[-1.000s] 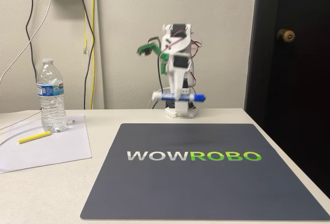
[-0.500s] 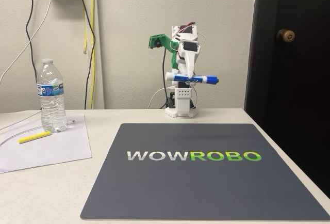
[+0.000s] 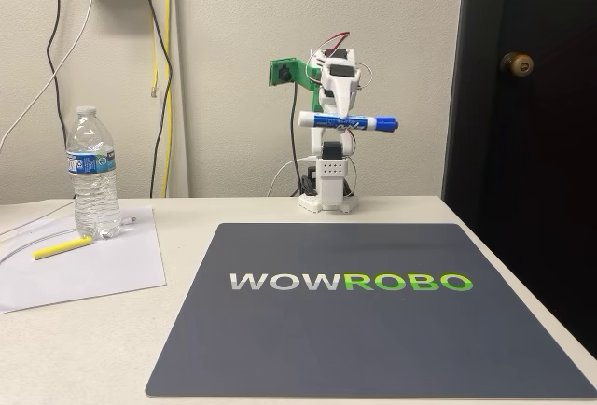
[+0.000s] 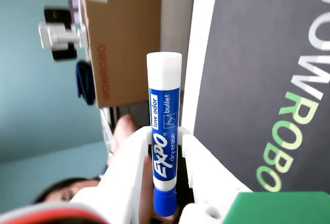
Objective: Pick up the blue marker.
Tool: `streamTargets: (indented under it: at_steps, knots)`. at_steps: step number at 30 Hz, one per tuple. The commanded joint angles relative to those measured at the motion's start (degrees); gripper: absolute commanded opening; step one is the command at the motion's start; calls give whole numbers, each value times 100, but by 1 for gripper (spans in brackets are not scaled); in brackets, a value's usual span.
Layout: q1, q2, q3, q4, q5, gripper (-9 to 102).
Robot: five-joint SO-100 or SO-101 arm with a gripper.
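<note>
The blue marker (image 3: 347, 122) hangs level in the air above the arm's base at the back of the table, blue cap pointing right in the fixed view. My gripper (image 3: 342, 118) is shut on the marker's middle, fingers pointing down from the folded white arm. In the wrist view the marker (image 4: 165, 131) stands upright in the picture, white end up and blue cap at the bottom, clamped between my two white fingers (image 4: 129, 157). My gripper (image 4: 165, 146) holds it at the blue label.
A dark mat (image 3: 373, 312) with WOWROBO lettering covers the table's middle and right. At the left a water bottle (image 3: 93, 174) stands on white paper (image 3: 84, 265) next to a yellow highlighter (image 3: 62, 248). A person and a cardboard box (image 4: 121, 38) show past the table's edge in the wrist view.
The arm has folded back and lifted the marker higher, from just above the base to well above it. The gripper has stayed shut on the marker throughout.
</note>
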Motion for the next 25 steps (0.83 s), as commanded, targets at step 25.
streamTargets:
  at_steps: [25]
  knots:
    - [35,492,431,-272,290,6]
